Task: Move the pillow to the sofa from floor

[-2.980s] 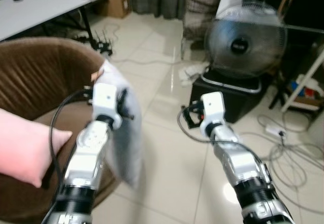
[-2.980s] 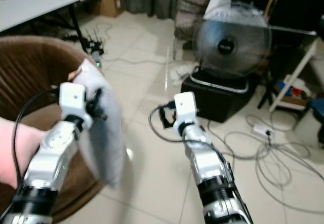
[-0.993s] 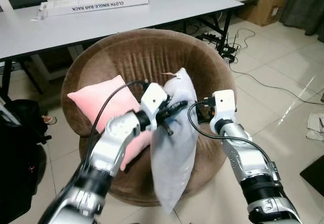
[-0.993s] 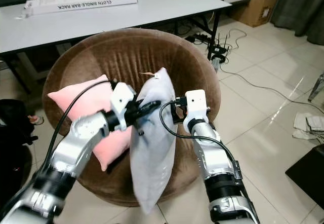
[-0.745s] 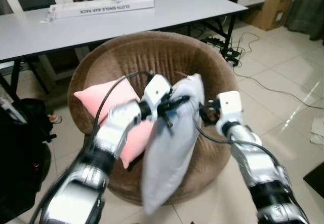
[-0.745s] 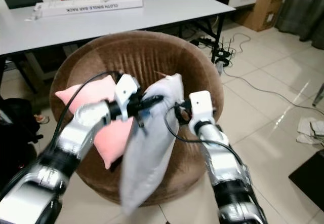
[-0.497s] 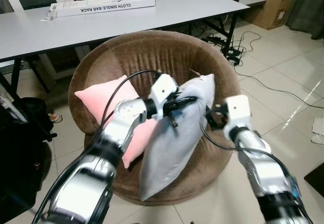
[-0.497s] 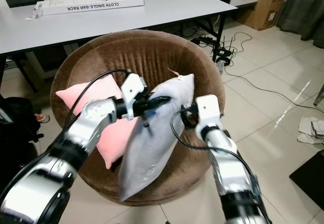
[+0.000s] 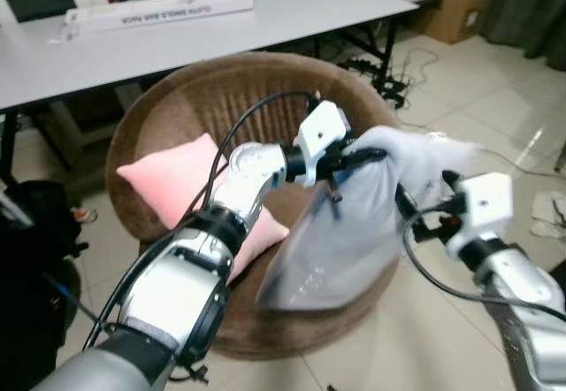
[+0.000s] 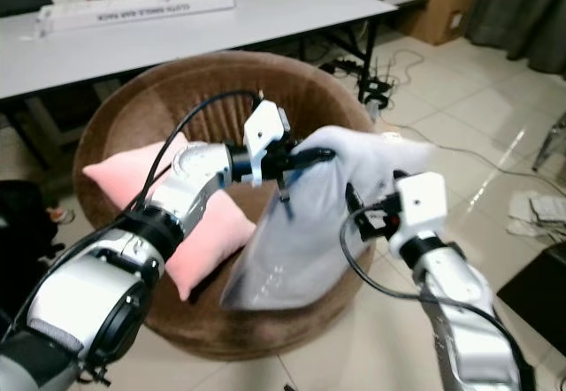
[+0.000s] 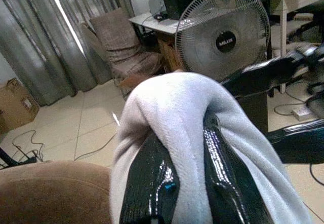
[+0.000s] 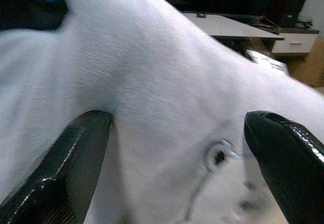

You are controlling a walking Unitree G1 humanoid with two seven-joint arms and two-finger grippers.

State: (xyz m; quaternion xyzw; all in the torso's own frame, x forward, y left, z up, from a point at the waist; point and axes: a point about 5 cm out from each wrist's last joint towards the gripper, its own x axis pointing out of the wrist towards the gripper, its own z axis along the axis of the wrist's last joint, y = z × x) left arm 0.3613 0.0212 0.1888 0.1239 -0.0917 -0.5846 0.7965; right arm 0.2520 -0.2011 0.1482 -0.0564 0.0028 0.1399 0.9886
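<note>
Pinching a fold near the top edge, the left end effector (image 11: 185, 183) holds the grey pillow (image 9: 354, 223) between its two black fingers, and the pillow hangs slack over the brown round sofa (image 9: 186, 108), its lower end near the seat. The right end effector (image 12: 167, 148) stands wide, fingers spread against the cloth. The fabric bunches and droops, so I judge it light, soft and limp; a deep pinch suits it best. A pink pillow (image 9: 172, 174) leans inside the sofa.

Home living room, round brown sofa chair (image 9: 221, 99), white table (image 9: 177, 28), tiled floor (image 9: 478, 81), curtains (image 11: 76, 36)
</note>
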